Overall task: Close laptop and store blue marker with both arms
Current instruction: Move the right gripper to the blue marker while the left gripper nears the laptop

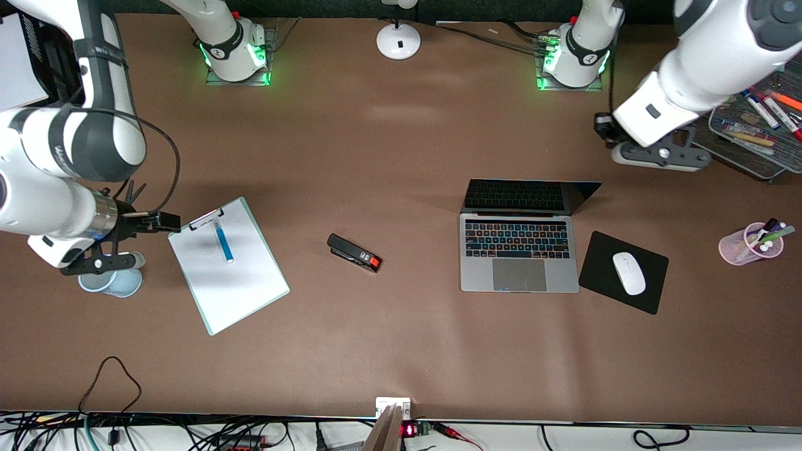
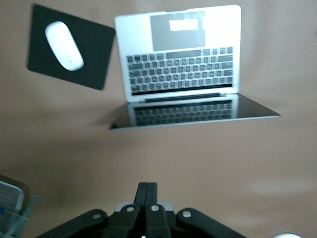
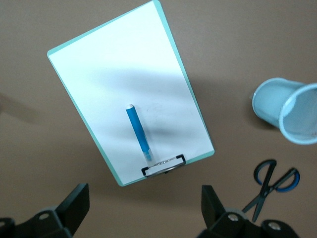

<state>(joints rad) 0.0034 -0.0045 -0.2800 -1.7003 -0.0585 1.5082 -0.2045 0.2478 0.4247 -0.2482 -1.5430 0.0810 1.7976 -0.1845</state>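
Covering the whole table (image 1: 401, 351) is a plain brown sheet; cables run along the edge nearest the front camera, and a white lamp base (image 1: 398, 41) stands between the two arm bases. Laptop (image 1: 519, 244) sits open toward the left arm's end, keyboard lit, dark screen tilted far back. Black mouse pad (image 1: 623, 272) with a white mouse (image 1: 628, 273) lies just beside it, and a pink cup of pens (image 1: 751, 243) stands near the table's end. Wire tray of markers (image 1: 755, 134) sits farther from the front camera than that cup. Black stapler (image 1: 354, 252) lies mid-table. Blue marker (image 1: 223, 241) lies on the white clipboard (image 1: 229, 265), toward the right arm's end, one tip near the clip. Pale blue mesh cup (image 1: 111, 282) lies tipped on its side beside the clipboard; blue-handled scissors (image 3: 272, 184) show near it in the right wrist view. Left tool (image 2: 147, 201): fingers pressed together, holding nothing, up over bare table near the laptop's screen. Right tool (image 3: 143, 208): fingers spread wide, empty, hanging over the table just beside the clip end of the clipboard.
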